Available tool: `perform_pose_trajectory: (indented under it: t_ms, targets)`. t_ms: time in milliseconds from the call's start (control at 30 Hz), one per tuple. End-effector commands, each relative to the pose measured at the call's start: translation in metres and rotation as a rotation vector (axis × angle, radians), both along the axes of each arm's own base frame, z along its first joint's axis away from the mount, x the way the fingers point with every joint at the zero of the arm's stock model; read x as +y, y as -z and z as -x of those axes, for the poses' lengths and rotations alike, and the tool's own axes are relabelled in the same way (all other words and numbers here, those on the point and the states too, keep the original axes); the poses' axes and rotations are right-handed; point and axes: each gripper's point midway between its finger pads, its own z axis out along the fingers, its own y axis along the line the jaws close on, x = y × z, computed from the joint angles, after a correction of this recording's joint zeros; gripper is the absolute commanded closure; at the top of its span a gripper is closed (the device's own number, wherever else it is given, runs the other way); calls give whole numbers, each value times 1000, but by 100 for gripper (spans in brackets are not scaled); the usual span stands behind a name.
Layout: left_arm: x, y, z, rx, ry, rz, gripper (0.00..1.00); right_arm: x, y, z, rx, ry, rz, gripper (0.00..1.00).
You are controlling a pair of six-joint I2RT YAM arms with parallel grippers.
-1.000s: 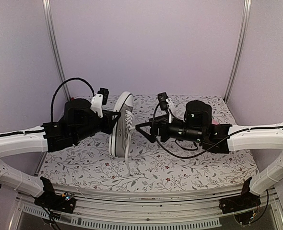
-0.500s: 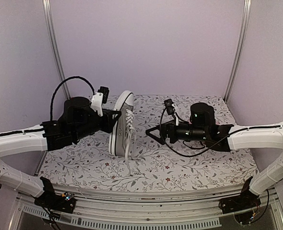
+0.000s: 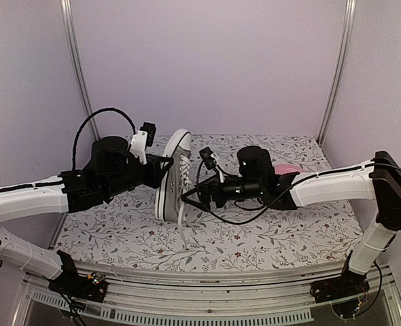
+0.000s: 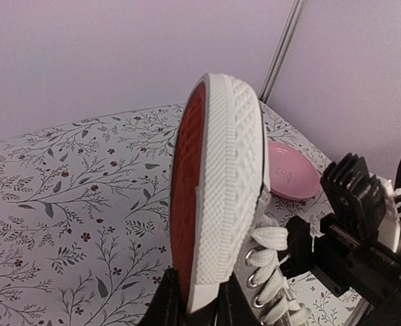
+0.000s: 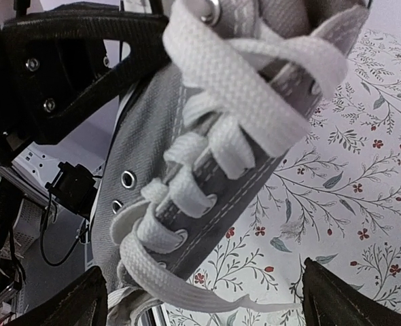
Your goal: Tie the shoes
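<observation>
The shoe point(image 3: 168, 193), a grey canvas sneaker with white laces and a white sole, is held tipped on its side above the table. My left gripper point(image 3: 164, 166) is shut on its sole edge; in the left wrist view the jaws point(image 4: 202, 302) clamp the white rubber beside the red underside of the shoe point(image 4: 221, 170). My right gripper point(image 3: 189, 195) stands open right at the laced side. In the right wrist view its fingers point(image 5: 71, 305) straddle the shoe point(image 5: 153, 163), and a loose lace end point(image 5: 214, 314) crosses between them. A lace point(image 3: 181, 227) hangs down to the cloth.
A pink round plate point(image 3: 287, 168) lies on the floral tablecloth point(image 3: 255, 238) behind the right arm, also seen as the plate point(image 4: 292, 178) in the left wrist view. Purple walls with metal posts point(image 3: 78, 68) close the back and sides.
The right arm has swung left, first pulling back a little, then bringing its open gripper up to the shoe's laces. The pink plate has come into view. The left arm holds still.
</observation>
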Motion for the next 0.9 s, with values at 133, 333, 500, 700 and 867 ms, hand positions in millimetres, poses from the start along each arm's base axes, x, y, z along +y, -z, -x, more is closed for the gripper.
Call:
perform_pose_trajectory:
  t_ms: [133,333,500,700,867]
  targets:
    - [0,-36,-12,-64,-30,88,100,23,5,15,5,28,16,5]
    - [3,-35,-15,-65,-49,80,100,34,13,16,47,61,51,22]
    - [9,-35,-18,-79,-81,33,100,21,19,16,51,113,88,58]
    - [12,-33,-20,-102,-83,-20,100,9,13,13,36,159,88,95]
    - [17,-31,-22,-110,-106,-63,100,0,8,6,23,216,114,97]
